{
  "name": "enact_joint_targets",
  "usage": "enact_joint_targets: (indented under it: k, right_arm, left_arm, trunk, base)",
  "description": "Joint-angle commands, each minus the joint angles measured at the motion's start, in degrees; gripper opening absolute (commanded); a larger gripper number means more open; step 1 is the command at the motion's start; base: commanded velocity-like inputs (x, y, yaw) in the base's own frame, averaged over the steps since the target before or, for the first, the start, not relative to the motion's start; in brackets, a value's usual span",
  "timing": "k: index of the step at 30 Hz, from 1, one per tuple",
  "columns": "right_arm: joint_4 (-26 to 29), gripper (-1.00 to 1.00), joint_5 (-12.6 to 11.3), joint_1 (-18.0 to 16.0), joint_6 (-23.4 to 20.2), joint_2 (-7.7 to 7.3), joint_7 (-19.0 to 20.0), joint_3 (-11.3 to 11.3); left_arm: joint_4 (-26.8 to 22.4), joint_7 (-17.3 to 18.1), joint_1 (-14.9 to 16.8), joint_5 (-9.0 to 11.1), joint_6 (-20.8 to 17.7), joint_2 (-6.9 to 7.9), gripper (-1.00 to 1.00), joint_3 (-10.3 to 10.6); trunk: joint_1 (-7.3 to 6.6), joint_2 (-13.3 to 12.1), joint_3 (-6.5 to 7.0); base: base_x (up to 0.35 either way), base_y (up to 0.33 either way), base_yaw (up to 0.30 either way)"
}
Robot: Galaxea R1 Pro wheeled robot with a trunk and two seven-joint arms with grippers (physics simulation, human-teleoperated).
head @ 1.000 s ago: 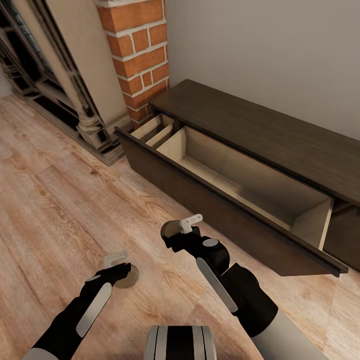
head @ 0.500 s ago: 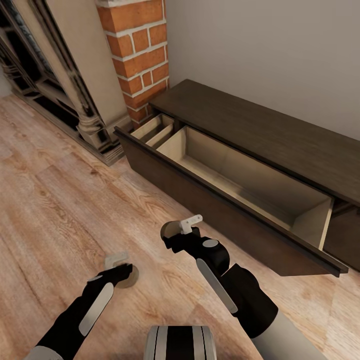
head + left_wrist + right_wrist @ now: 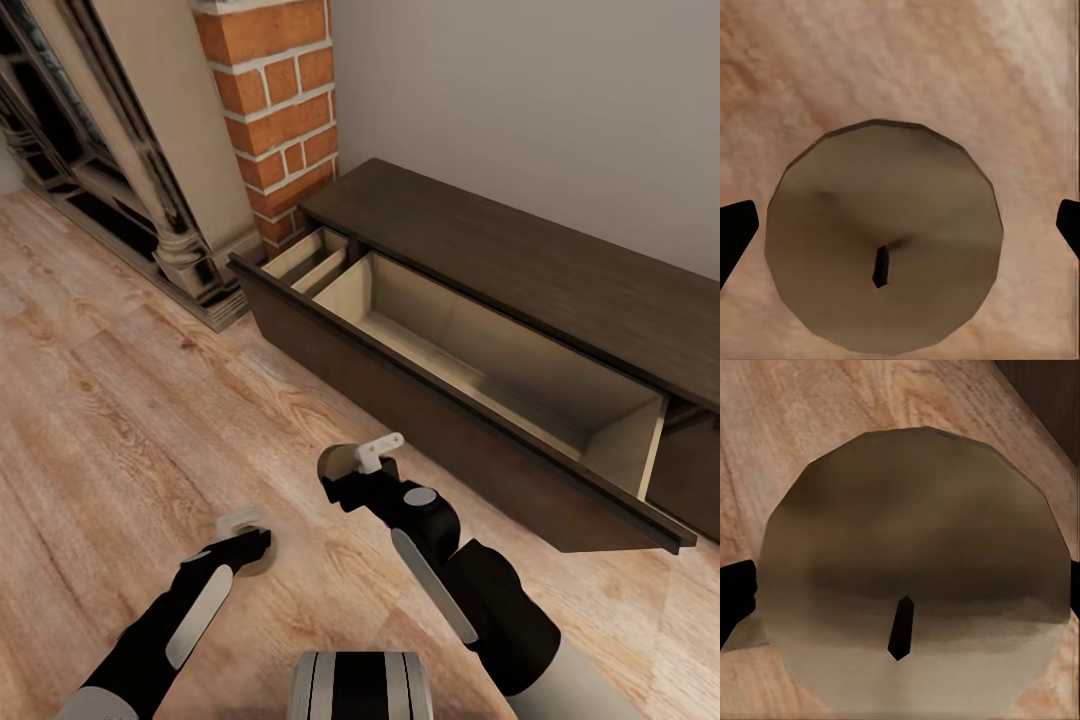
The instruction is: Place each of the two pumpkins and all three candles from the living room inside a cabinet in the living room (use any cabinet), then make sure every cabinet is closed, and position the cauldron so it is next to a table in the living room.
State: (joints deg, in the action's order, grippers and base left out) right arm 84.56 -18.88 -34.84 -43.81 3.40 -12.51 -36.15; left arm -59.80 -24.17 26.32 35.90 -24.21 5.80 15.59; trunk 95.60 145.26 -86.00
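One tan candle (image 3: 262, 556) (image 3: 885, 217) stands on the wooden floor, and my left gripper (image 3: 250, 545) is open just above it, a dark fingertip (image 3: 735, 240) on each side with a gap to the wax. My right gripper (image 3: 338, 478) is shut on a second candle (image 3: 334, 461) (image 3: 915, 547), held a little above the floor in front of the cabinet. The long dark-brown cabinet (image 3: 520, 250) stands against the wall with its wide drawer (image 3: 450, 365) pulled out, its pale interior holding nothing. The pumpkins, cauldron, table and third candle are out of view.
A brick column (image 3: 275, 100) and a dark fireplace surround (image 3: 150, 200) stand left of the cabinet. The drawer's front panel (image 3: 420, 420) juts toward me just beyond my right gripper. Bare wooden floor (image 3: 110, 400) spreads to the left.
My left gripper has drifted slightly right and lower over the floor candle. My right gripper has shifted a little left with its candle.
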Motion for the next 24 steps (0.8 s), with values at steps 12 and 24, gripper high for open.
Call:
enact_joint_targets:
  k: [12, 24]
  right_arm:
    - [0.54, -1.00, 0.69, 0.20, -0.90, 0.03, -0.59, -0.56]
    - [0.60, -1.00, 0.78, 0.21, -1.70, 0.03, -0.59, -0.52]
  left_arm:
    - [0.87, -0.53, 0.26, 0.27, -0.05, -0.22, 1.00, 0.23]
    - [2.53, -0.61, 0.81, -0.11, -0.02, 0.28, 1.00, 0.08]
  trunk:
    - [-0.01, 0.02, -0.04]
    - [-0.01, 0.02, -0.04]
  base:
    - [0.000, 0.000, 0.000]
    - [0.000, 0.000, 0.000]
